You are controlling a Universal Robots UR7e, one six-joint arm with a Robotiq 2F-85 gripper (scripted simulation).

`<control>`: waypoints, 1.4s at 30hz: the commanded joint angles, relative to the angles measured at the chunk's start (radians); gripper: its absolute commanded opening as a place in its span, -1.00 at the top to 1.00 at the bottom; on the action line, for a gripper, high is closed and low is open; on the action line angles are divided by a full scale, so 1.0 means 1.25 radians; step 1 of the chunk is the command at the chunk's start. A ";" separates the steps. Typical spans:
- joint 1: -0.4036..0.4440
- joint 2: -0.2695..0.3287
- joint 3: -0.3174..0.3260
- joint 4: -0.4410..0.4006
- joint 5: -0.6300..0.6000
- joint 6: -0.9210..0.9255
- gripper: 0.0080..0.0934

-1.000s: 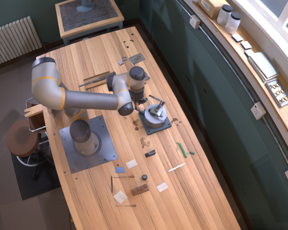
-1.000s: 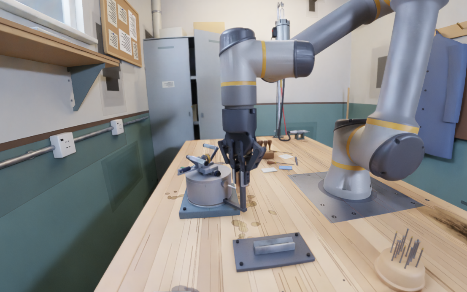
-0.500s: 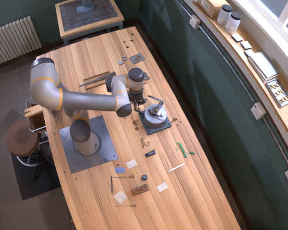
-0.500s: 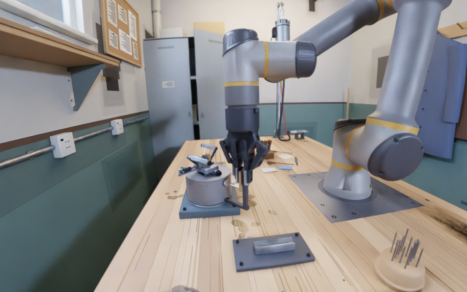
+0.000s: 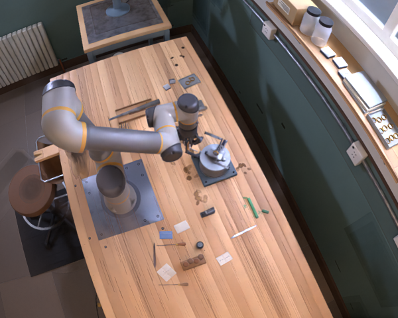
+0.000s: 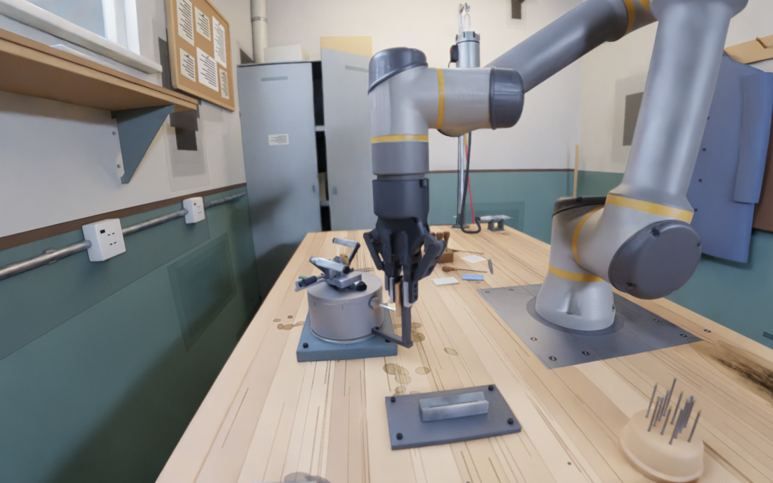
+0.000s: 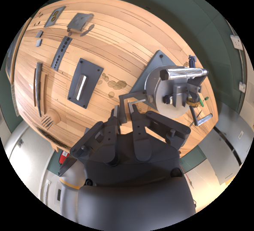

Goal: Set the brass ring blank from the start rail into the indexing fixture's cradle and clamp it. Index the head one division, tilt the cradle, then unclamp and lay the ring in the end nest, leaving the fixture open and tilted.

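In the middle of the bench stands the indexing fixture [image 5: 214, 163] [image 6: 341, 312] [image 7: 169, 90], a grey drum on a dark base plate. The brass ring [image 7: 192, 101] sits in the cradle on top of the drum, under the clamp. A dark L-shaped index lever [image 6: 400, 324] [image 7: 123, 104] rises from the drum's foot on the arm's side. That lever's upright is held in my gripper [image 6: 402, 294] [image 7: 124, 110] [image 5: 189, 146], which is closed on it. The start rail [image 6: 453, 406] [image 7: 81, 87] is a bare grey bar on a dark plate. The end nest [image 7: 79, 21] lies farther along the bench.
The drum stands right beside my fingers. A pin holder [image 6: 662, 441] sits near the start rail. A tray with rings [image 5: 189, 81] lies at the far end. Small tools, cards and a green stick [image 5: 253, 207] are scattered past the fixture. The wall runs along the bench's long side.
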 commanded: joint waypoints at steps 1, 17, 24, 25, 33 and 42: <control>0.000 0.000 0.000 0.000 0.000 0.000 1.00; 0.000 0.000 -0.001 0.000 0.000 0.000 0.86; 0.000 0.000 -0.001 0.000 0.000 0.000 0.53; 0.000 0.000 -0.001 0.000 0.000 0.000 0.48; 0.000 0.000 -0.001 0.000 0.000 0.000 0.11; 0.000 0.000 -0.001 0.000 0.000 0.000 -0.08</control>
